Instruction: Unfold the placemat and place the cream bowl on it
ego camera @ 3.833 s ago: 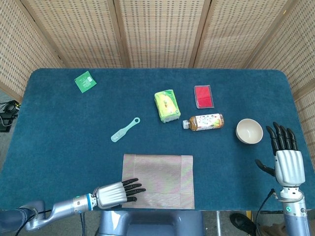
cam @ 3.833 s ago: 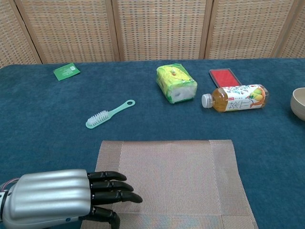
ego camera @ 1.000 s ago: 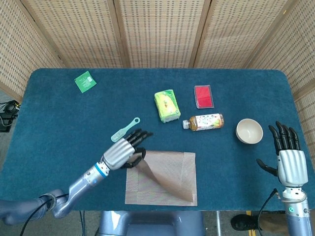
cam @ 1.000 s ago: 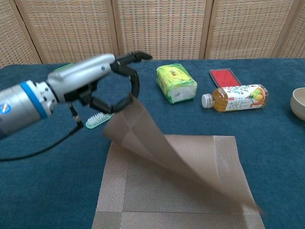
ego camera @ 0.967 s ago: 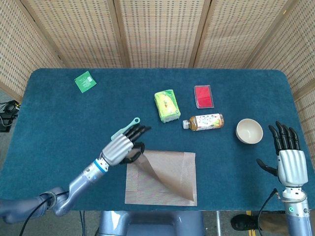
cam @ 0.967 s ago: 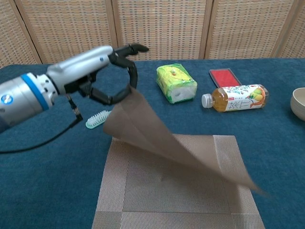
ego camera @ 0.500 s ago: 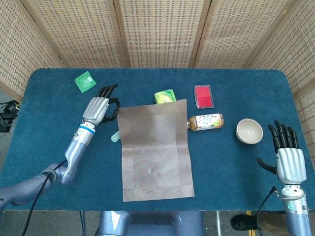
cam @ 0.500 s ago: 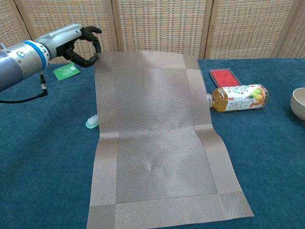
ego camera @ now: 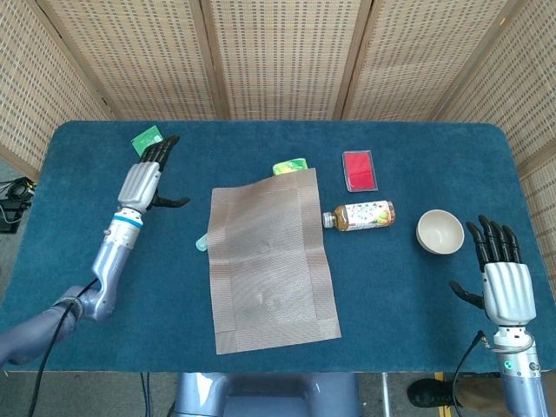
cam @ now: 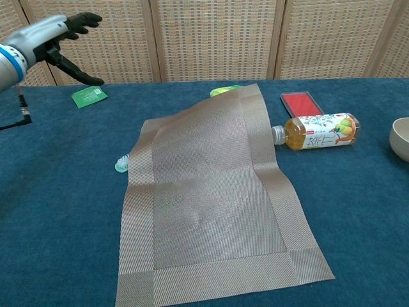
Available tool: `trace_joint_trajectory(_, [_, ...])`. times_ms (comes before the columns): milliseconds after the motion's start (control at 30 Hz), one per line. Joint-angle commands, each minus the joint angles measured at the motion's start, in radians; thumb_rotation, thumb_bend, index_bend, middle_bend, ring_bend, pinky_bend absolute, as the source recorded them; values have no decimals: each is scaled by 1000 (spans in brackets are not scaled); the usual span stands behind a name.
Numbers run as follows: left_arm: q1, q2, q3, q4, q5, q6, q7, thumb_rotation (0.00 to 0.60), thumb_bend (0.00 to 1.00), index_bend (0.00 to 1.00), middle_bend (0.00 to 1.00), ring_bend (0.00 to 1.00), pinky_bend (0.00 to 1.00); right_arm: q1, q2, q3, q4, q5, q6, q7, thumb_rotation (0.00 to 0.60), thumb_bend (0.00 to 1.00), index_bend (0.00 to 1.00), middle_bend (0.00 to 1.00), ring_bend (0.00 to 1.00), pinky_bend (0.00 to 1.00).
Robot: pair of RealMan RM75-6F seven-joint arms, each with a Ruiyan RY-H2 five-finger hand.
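The tan woven placemat (ego camera: 269, 261) (cam: 208, 198) lies opened out along the table's middle, its far edge draped over the green tissue pack (ego camera: 289, 165) (cam: 223, 90). The cream bowl (ego camera: 440, 231) (cam: 401, 137) stands at the right, apart from the mat. My left hand (ego camera: 141, 181) (cam: 48, 35) hovers at the far left with fingers spread and nothing in it. My right hand (ego camera: 499, 274) is raised near the front right edge, fingers apart, just in front of the bowl.
A tea bottle (ego camera: 360, 215) (cam: 316, 132) lies on its side between mat and bowl, with a red case (ego camera: 360, 169) (cam: 302, 102) behind it. A mint brush (ego camera: 202, 244) (cam: 122, 164) pokes out from under the mat's left edge. A green packet (ego camera: 148, 136) (cam: 89, 96) lies far left.
My left hand let go of the mat's far edge and drew away to the left. The mat dropped flat and settled over the tissue pack and the brush. The right hand barely moved.
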Motion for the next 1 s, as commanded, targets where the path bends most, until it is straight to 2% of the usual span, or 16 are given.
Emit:
trace_joint_trajectory(33, [125,153,20,-213,-32,105,148,600,0,0,0,0,0,2,-4,-13,1,-15,-5,-12,600,0,83,0,0,0])
trace_joint_trajectory(167, [264,305,39,-481,-103,234,280,600,0,0,0,0,0,11,-14,-43,16,-43,-32,-26,600,0,82,0,0,0])
trace_joint_trajectory(267, [355,384,72,-621,-126,334,371,600,0,0,0,0,0,27,-28,-82,45,-100,-58,-43,600,0,82,0,0,0])
trace_joint_trajectory(433, [439,457,122,-810,-163,429,525,600,0,0,0,0,0,80,-33,-159,94,-255,-103,-67,600,0,96,0,0,0])
trace_joint_trajectory(600, [487,472,155,-889,-110,509,586,600,0,0,0,0,0,149,-27,-217,51,-369,-184,-95,600,0,111,0,0,0])
trace_joint_trajectory(800, [501,474,165,-897,-70,516,585,600,0,0,0,0,0,212,-26,-225,-16,-390,-285,-132,600,0,127,0,0,0])
trace_joint_trajectory(1000, [500,468,162,-881,-61,500,592,600,0,0,0,0,0,285,-78,-226,-24,-381,-421,-174,600,0,127,0,0,0])
